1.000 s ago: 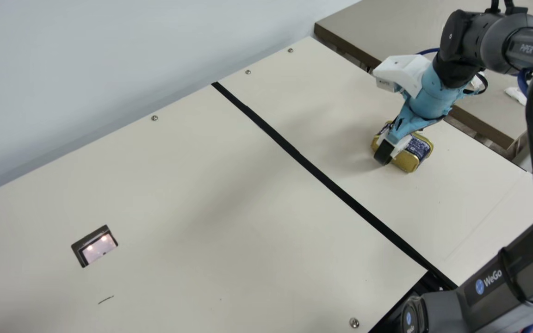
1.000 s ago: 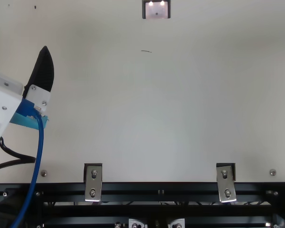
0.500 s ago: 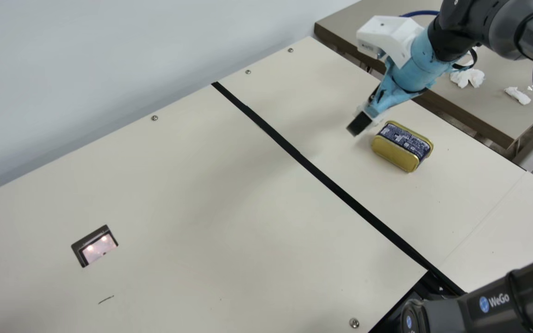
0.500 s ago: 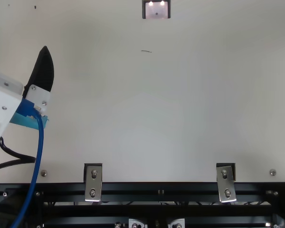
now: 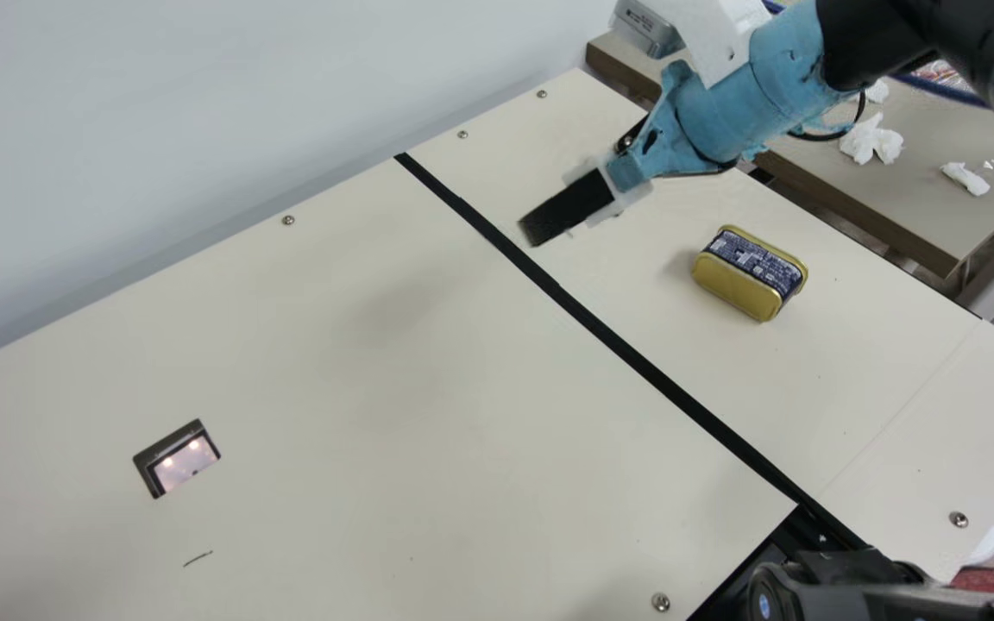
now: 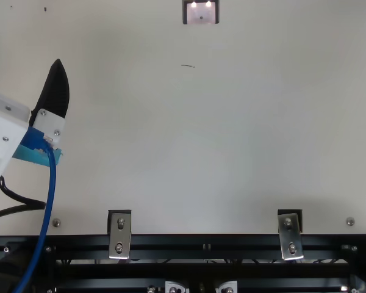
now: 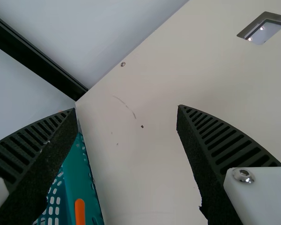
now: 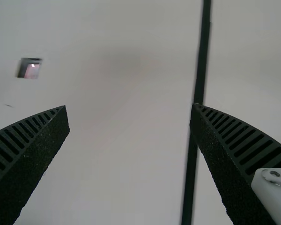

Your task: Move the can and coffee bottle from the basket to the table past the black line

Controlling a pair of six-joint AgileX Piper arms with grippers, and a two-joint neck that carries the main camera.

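Right gripper (image 5: 537,231) hangs over the table (image 5: 428,362) near the black line (image 5: 609,338), fingers spread. Can (image 5: 749,272) (gold, dark label) sits on the table, right of the line in main view. Left gripper (image 6: 24,45) is spread too; its wrist view shows the teal basket (image 7: 82,180).

Plenty of running room in the main view: a broad open stretch of table (image 5: 393,388) left of the black line (image 5: 635,354), walled off along the back by the wall (image 5: 204,112). Right of the line, the can (image 5: 743,280) blocks one spot, with passable tabletop all round it! Over in the left wrist view, the basket (image 7: 82,180) crowds one finger, leaving open tabletop between both fingers (image 7: 196,159).
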